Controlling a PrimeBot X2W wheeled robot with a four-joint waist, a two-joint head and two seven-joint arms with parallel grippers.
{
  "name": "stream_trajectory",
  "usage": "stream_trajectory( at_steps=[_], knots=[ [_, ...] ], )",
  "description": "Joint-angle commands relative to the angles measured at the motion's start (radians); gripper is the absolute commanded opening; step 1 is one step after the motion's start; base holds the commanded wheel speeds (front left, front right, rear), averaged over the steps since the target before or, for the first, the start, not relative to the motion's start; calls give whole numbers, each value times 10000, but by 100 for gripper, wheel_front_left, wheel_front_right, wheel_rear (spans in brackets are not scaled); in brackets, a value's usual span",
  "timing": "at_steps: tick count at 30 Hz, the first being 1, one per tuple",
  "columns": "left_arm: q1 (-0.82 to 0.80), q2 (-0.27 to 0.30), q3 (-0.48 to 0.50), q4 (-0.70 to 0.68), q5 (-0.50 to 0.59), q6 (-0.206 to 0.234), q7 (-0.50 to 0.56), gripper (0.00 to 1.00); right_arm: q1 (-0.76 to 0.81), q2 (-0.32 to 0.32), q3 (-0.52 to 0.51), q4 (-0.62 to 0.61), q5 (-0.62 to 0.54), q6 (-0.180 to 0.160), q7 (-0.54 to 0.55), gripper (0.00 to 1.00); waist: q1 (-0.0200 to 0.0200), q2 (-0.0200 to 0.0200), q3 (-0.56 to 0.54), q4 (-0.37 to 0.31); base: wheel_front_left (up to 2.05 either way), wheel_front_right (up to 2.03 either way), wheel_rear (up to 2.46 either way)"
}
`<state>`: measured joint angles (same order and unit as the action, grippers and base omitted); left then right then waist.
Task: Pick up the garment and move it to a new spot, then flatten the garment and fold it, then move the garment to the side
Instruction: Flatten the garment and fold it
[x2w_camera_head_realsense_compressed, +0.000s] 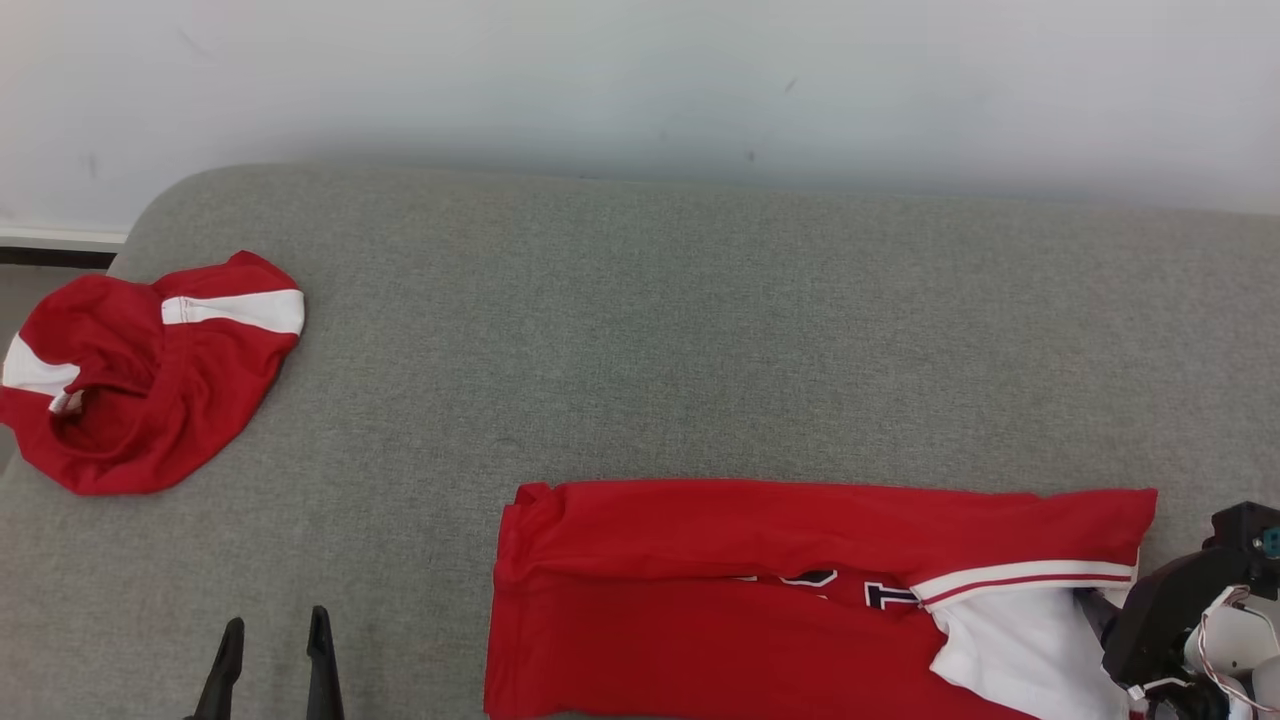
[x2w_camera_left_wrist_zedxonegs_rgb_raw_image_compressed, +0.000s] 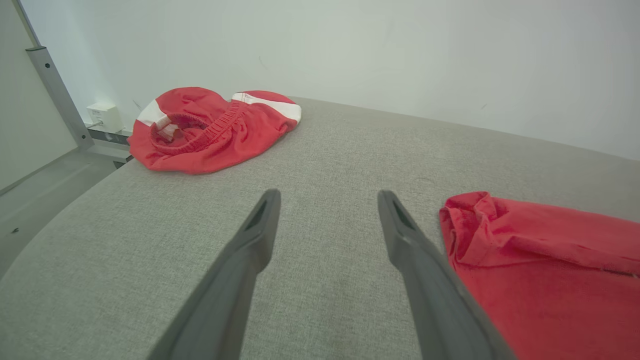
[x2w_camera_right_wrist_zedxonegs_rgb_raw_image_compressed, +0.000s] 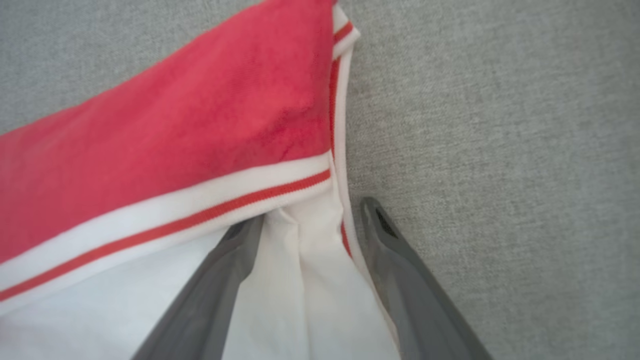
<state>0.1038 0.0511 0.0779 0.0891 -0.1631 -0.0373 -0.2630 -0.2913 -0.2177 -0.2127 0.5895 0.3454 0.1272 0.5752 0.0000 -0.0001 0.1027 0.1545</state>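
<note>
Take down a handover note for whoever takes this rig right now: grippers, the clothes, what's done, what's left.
Left gripper: open, empty, above the grey upholstered surface.
Right gripper: open, fingers straddling the white end of the red-and-white jersey, not clamped.
Jersey: flat, long edge already folded over into a strip.
Crumpled red shorts with white stripes: far left, apart.
Left: finish folding, then move the jersey aside.

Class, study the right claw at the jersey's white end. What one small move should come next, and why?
Probably shut the right claw. It stands open with the white edge of the jersey lying between its fingers, so closing should pinch that end for folding. The left claw hangs open over bare cushion.
</note>
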Motion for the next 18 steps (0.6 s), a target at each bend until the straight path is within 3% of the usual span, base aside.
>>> stream_trajectory(
  at_steps=[1,3,18],
  knots=[
    [-179,-5,-3,80,112,-62,-15,100,88,395,340,318,161,79,272,41,0,1,8,49,0,0,0],
    [-245,-7,-22,143,185,-145,-15,100,49,406,406,327,222,80,262,0,0,1,-3,51,0,0,0],
    [-971,3,48,309,325,-411,-14,100,-555,-437,-187,139,-54,25,-684,0,0,1,-15,-537,0,0,0]
  ],
)
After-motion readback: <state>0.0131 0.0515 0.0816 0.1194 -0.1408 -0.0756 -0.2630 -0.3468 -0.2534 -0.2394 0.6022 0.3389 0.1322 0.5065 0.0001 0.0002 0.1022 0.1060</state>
